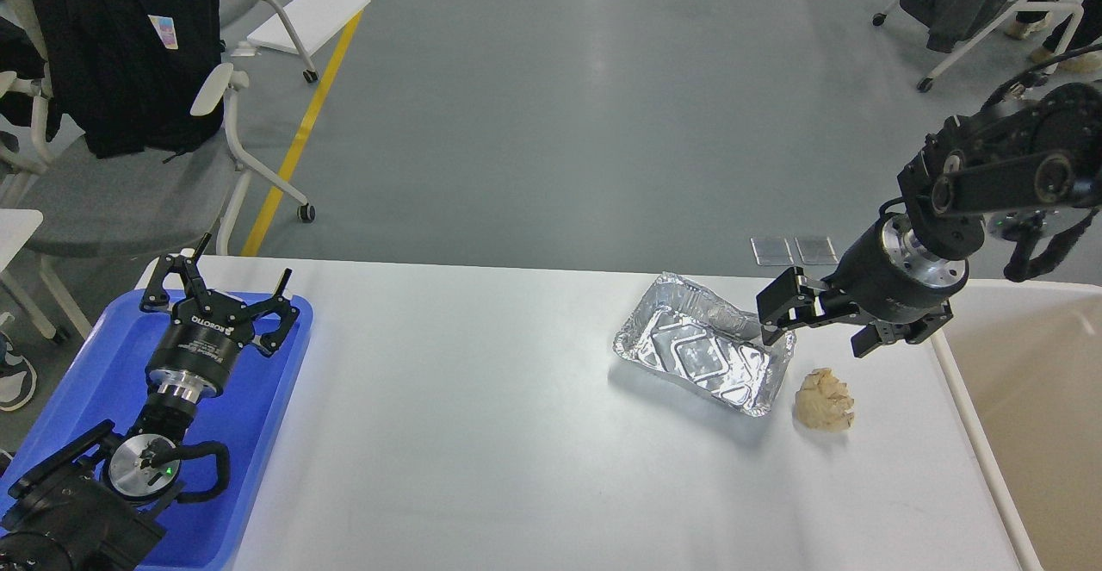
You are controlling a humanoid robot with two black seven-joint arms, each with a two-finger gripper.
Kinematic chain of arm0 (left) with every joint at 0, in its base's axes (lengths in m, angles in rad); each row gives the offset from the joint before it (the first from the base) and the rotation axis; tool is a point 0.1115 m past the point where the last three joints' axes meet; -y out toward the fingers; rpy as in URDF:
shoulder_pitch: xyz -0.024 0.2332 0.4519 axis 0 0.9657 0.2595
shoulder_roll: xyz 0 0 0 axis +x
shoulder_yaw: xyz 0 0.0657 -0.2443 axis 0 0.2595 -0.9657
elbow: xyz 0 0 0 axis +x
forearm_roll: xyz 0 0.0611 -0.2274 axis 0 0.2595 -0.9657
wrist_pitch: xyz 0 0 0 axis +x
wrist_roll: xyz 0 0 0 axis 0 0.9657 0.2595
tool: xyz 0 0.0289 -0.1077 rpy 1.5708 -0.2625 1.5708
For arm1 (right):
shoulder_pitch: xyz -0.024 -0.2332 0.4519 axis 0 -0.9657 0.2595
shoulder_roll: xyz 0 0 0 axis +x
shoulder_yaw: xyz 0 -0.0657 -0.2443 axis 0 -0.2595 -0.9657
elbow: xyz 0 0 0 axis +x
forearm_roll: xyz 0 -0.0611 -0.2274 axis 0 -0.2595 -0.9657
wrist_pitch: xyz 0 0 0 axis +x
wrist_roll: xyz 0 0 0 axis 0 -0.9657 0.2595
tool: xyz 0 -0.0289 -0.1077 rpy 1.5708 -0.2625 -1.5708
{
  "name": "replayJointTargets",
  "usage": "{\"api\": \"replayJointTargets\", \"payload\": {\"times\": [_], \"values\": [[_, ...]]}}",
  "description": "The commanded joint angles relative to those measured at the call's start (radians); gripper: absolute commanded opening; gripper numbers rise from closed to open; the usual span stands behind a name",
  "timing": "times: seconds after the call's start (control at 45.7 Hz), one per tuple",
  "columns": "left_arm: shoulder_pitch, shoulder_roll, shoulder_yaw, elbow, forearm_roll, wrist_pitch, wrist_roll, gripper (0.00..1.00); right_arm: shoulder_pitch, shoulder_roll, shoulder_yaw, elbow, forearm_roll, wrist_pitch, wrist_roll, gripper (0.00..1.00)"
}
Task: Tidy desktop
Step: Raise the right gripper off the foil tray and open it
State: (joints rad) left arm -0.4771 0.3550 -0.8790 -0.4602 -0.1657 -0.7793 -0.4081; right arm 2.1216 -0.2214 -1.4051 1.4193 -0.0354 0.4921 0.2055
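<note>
White worktop (482, 433) fills the foreground. Foil container (704, 344) tilted at right-centre; crumpled beige paper wad (825, 400) just beside it. Right claw (814, 317) spread wide high above the table. Left claw (219, 282) wide, above blue tray (258, 468).

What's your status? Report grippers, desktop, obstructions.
Left gripper open, empty, over blue tray. Right gripper open, empty, high above the table. Desktop holds container and crumpled paper. Nothing blocking.
</note>
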Motion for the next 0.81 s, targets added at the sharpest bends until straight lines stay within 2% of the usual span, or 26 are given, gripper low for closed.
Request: {"api": "replayJointTargets", "payload": {"times": [0.0, 0.306, 0.787], "values": [[0.0, 0.001, 0.0, 0.0, 0.0, 0.0, 0.0, 0.99, 0.003, 0.0, 0.0, 0.001, 0.0, 0.0, 0.0, 1.0], [0.0, 0.001, 0.0, 0.0, 0.0, 0.0, 0.0, 0.99, 0.008, -0.006, 0.0, -0.006, 0.0, -0.003, 0.0, 1.0], [0.0, 0.001, 0.0, 0.0, 0.0, 0.0, 0.0, 0.99, -0.055, -0.006, 0.021, -0.131, -0.001, -0.004, 0.003, 1.0]]}}
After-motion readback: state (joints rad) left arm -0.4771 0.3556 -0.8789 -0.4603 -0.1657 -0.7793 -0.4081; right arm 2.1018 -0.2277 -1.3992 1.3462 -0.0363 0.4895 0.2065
